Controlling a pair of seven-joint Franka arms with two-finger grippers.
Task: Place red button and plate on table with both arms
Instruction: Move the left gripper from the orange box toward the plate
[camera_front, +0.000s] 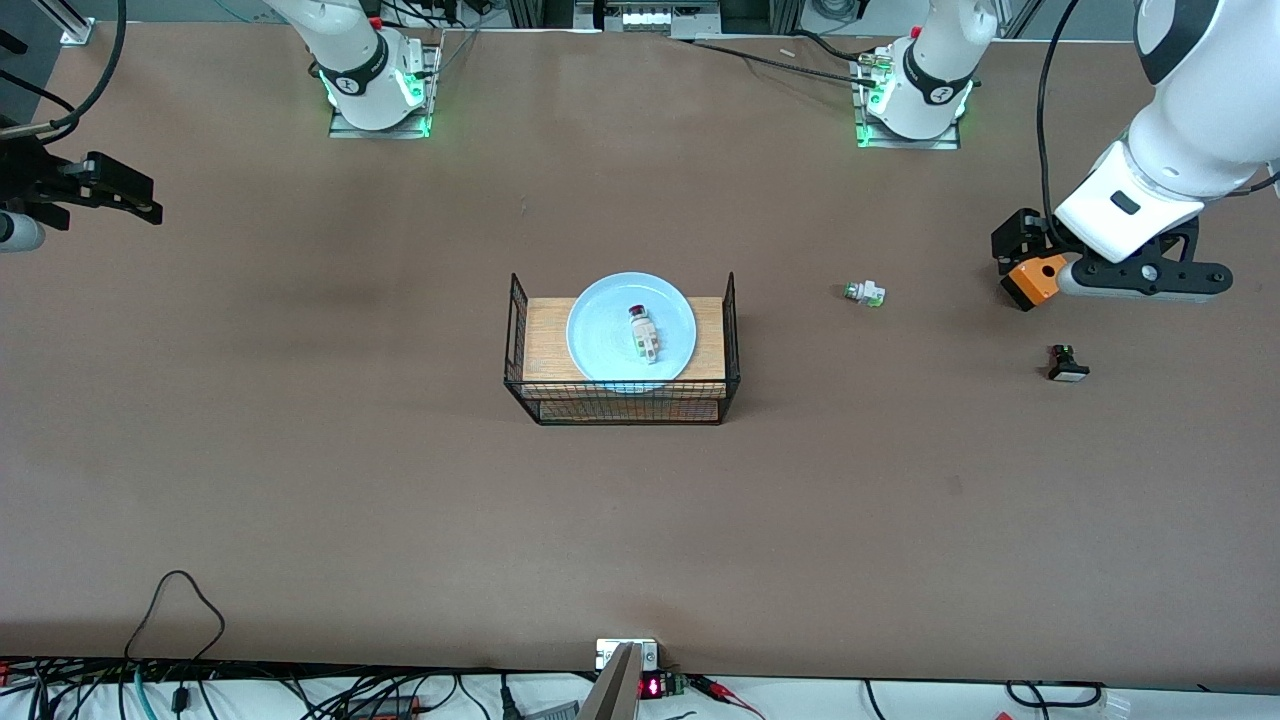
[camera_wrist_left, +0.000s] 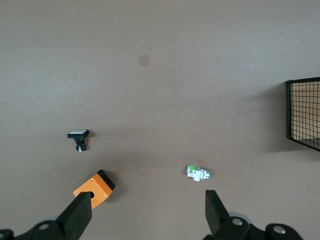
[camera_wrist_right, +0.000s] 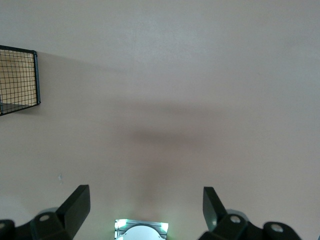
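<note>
On the rack (camera_front: 530, 340), the red button (camera_front: 643, 332) lies loose on the plate (camera_front: 600, 335); tilting risks rolling it off. Left gripper (camera_wrist_left: 147, 212) over the table's (camera_front: 300, 480) left-arm end and right gripper (camera_wrist_right: 145, 207) over its right-arm end wait, jaws apart, empty.

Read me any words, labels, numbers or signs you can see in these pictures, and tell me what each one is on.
No text can be read.
Small box at the table edge: red lit display, too small to read.
Round marks on the arm bases: too small to read.
Red button, plate, orange box: no lettering visible.
</note>
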